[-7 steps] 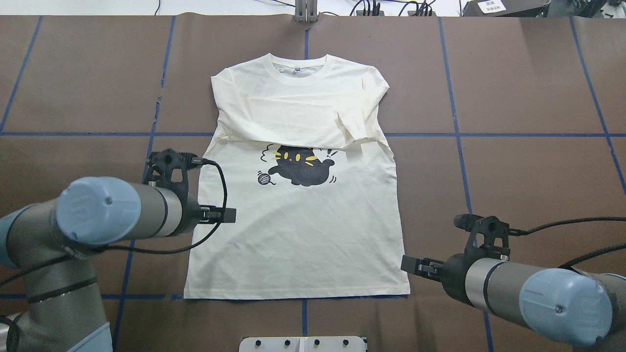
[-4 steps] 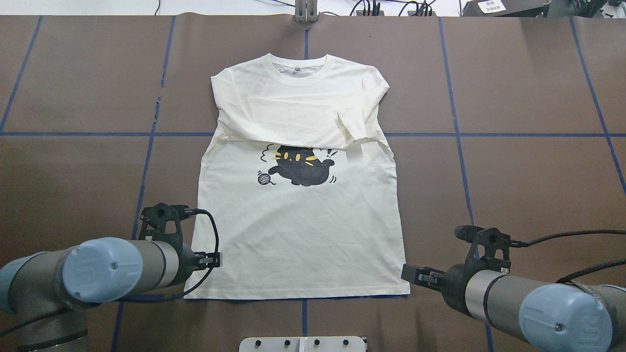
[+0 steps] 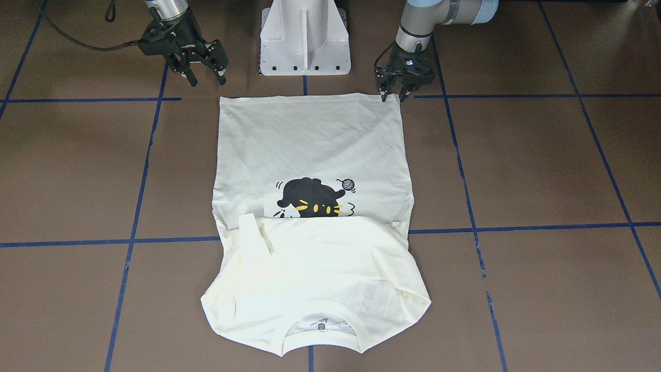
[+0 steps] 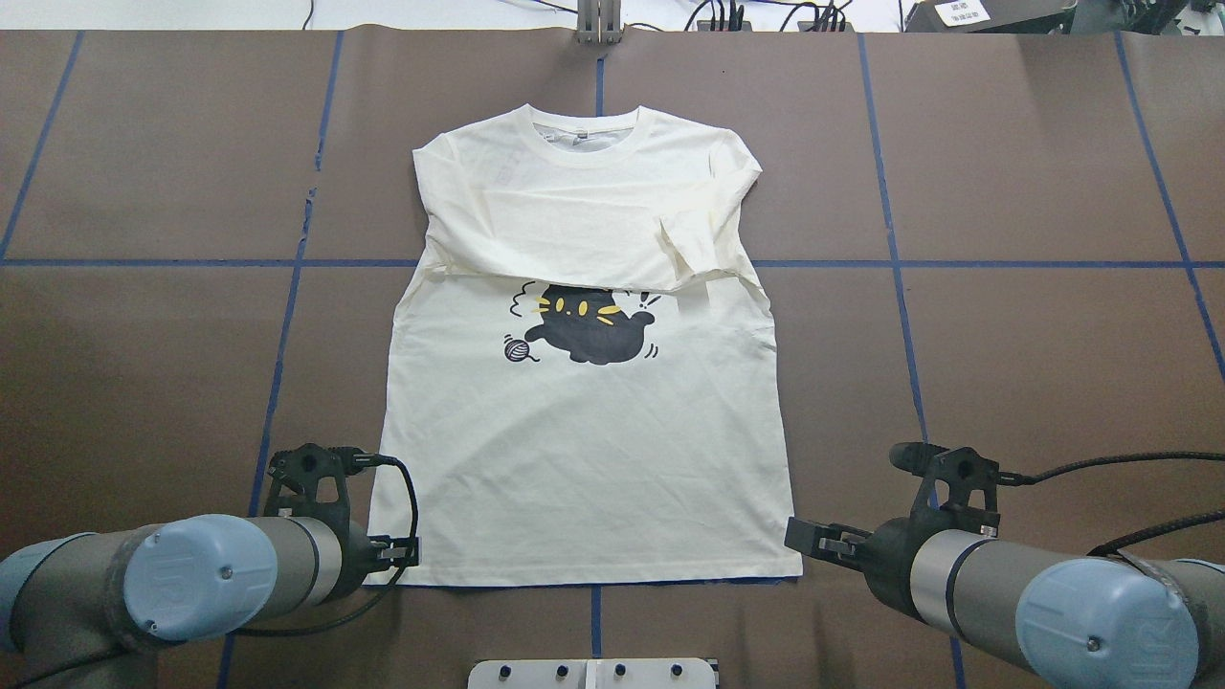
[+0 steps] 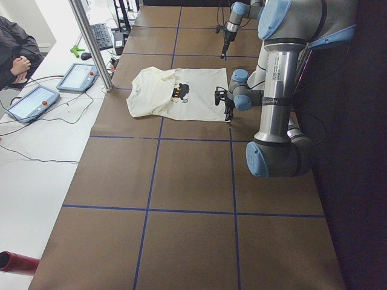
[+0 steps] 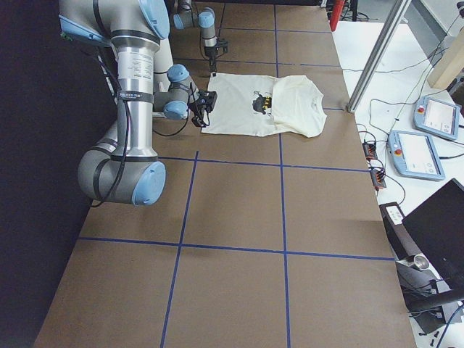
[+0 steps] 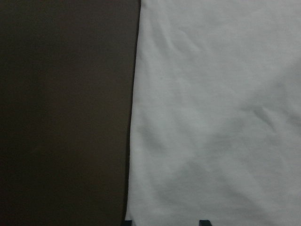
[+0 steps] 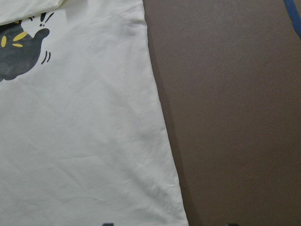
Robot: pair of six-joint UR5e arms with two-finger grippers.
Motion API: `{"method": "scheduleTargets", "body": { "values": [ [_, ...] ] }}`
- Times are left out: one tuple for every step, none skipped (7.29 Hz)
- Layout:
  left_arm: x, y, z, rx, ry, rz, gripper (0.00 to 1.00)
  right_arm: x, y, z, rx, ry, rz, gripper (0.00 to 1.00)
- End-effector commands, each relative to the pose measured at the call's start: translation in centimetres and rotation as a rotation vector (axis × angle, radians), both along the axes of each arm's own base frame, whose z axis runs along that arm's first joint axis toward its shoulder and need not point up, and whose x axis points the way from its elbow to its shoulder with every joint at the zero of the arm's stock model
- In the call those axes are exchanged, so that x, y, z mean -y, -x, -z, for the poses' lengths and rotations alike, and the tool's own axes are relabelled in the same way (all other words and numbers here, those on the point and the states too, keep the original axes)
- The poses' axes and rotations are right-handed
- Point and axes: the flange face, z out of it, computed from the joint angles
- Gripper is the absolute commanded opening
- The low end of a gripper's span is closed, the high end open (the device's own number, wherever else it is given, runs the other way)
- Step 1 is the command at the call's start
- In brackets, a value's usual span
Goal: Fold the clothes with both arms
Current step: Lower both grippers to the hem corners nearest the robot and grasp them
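We count one shirt (image 4: pixel 584 459) on one desk (image 4: pixel 1053 144); two arms at the shirt's hem, left arm (image 4: pixel 191 574) and right arm (image 4: pixel 1053 598); two claws, left claw (image 3: pixel 392 96) and right claw (image 3: pixel 207 81); one white base (image 3: pixel 304 36).

T-shirt (image 4: pixel 584 459) on table (image 4: pixel 1034 335); left tool (image 3: pixel 392 97), right tool (image 3: pixel 208 81) by its robot-side hem corners

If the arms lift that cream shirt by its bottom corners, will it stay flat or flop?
Likely floppy: the T-shirt lies limp and creased, so the middle should sag between the two held corners. The folded sleeves rest loose on top and may slide off.
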Motion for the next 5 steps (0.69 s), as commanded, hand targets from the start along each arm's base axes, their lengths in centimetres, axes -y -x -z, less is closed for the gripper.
{"method": "scheduleTargets", "body": {
  "values": [
    [-0.15, 0.06, -0.57, 0.013, 0.001, -0.004, 0.53, 0.06, 0.02, -0.09, -0.003, -0.004, -0.004, 0.85],
    [-0.14, 0.03, -0.49, 0.011, 0.001, -0.004, 0.47, 0.07, 0.05, -0.02, -0.001, -0.004, -0.004, 0.85],
    [-0.14, 0.03, -0.49, 0.011, 0.001, -0.004, 0.38, 0.06, 0.02, -0.09, -0.003, -0.004, -0.004, 0.85],
    [-0.15, 0.00, -0.39, 0.008, 0.001, -0.006, 0.37, 0.12, -0.02, 0.05, 0.000, -0.004, -0.006, 0.85],
    [-0.23, -0.04, -0.39, 0.008, 0.001, -0.008, 0.37, 0.12, -0.05, -0.02, -0.001, -0.004, -0.006, 0.85]
  ]
}}
